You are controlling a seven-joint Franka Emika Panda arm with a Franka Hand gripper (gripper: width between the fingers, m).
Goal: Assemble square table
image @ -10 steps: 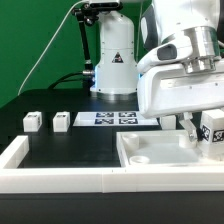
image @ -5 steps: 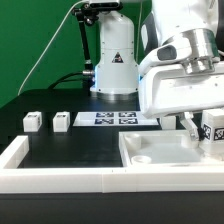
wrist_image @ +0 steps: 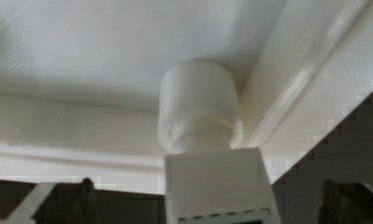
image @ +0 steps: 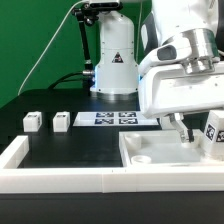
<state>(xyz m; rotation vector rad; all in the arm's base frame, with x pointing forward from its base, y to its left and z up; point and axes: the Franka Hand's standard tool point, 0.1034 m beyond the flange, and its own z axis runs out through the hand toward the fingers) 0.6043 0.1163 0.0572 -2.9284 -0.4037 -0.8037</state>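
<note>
Now that the gripper (image: 198, 136) has let go, its jaws stand spread at the right edge of the ext. view, w/ a dark gap between the visible finger (image: 183, 129) and the tagged leg (image: 213, 131) it was pinching half a sec. ago. That leg sits at the frame's mid right, over the near right corner of the square tabletop (image: 165, 150). Its b/w tag now looks tilted vs. the earlier frames, where it faced squarer and sat tight against the finger. Wrist view: the leg's round stem shows close up, set in the angle where two raised edges of the tabletop meet, w/ nothing pressing on it. Can't tell whether it is seated in a corner socket or only resting there. Judgement: the release prob. ends the placing of this leg, so the next step is likely to pull clear and fetch another. At mid left, the first spare leg (image: 33, 121) and second spare leg (image: 62, 121) wait well apart from the tabletop, near the marker board (image: 112, 118).
</note>
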